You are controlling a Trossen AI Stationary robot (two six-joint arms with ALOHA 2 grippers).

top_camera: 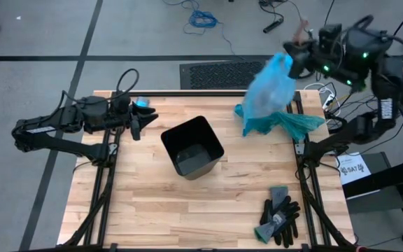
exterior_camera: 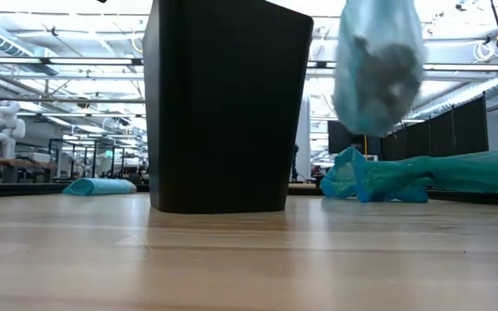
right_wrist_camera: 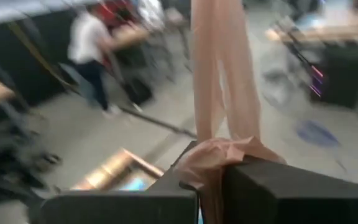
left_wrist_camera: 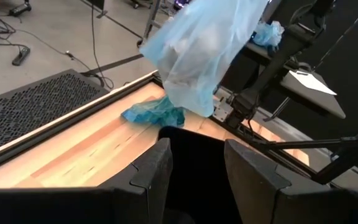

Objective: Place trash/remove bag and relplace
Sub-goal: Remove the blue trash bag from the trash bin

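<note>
Pale sky-blue plastic, thin and crinkly: the bag hangs in the air over the far right corner of the desk, lifted clear of the black bin. Dark lumps showing through its lower part in the low view are judged to be the trash, carried inside. The right gripper is raised above that corner, clenched on the gathered pinkish drawstring at the bag's neck, as the right wrist view shows. The left gripper waits at the left edge of the desk, its fingers parted and holding nothing, facing the bin.

The step in hand is judged to be carrying the full liner away. To do it well, the right arm should keep its grip fast on the neck, move smoothly so the load does not swing, and hold the bottom clear of the teal-green plastic bag lying below at the far right edge. The set-down spot should leave the bin mouth free for a fresh liner.

Count:
- one bin, standing upright mid-desk, with no liner visible
- one hanging liner
- one teal-green bag
- one pair of black-and-grey gloves near the right front corner
- two arms.
</note>
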